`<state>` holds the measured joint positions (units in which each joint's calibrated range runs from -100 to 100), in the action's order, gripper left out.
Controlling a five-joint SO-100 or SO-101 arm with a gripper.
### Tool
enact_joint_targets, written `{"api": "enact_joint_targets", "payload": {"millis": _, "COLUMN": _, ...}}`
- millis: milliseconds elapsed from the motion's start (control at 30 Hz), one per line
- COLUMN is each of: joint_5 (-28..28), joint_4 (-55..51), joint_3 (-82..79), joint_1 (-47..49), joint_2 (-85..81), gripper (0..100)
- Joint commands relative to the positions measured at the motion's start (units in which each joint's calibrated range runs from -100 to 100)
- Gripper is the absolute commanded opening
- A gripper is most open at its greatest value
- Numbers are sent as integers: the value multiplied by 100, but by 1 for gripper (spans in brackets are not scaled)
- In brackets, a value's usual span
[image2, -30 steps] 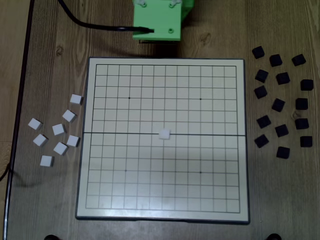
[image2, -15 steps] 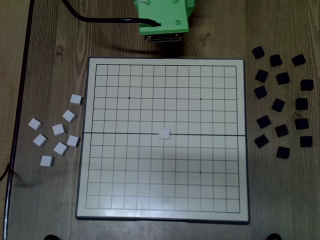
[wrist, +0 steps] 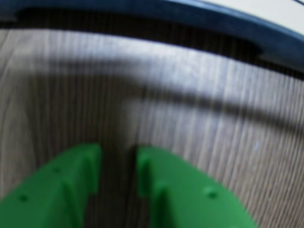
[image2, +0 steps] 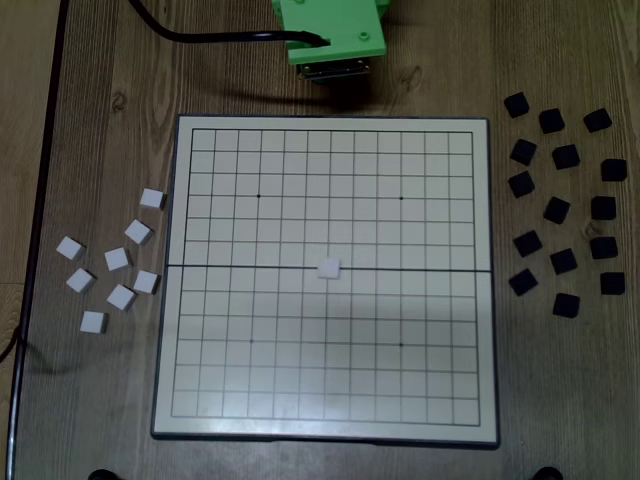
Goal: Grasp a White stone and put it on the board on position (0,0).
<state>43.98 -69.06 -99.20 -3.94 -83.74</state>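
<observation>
Wrist view heavily blurred, perhaps by motion; fixed view evenly lit, slightly soft.

The fixed view looks straight down from well above, taking in the whole white gridded square board (image2: 325,280) on the wood-grain desk (image2: 100,100), with the green plastic arm (image2: 330,30) at its top edge. The wrist view rides low and close to the desk (wrist: 213,95), blurred, facing past the green jaws toward the board's dark rim (wrist: 199,16). Both share that rim and surrounding desk.
</observation>
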Motion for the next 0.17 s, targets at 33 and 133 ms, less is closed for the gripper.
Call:
{"api": "enact_joint_targets", "payload": {"millis": 33, "joint_5": -39, "joint_4": -440, "joint_3": -71, "joint_1": -66, "joint_2": -125, "gripper": 6}}
{"api": "enact_joint_targets", "payload": {"millis": 133, "joint_5": -59, "joint_4": -490, "joint_3": -71, "joint_1": -93, "joint_2": -235, "gripper": 6}}
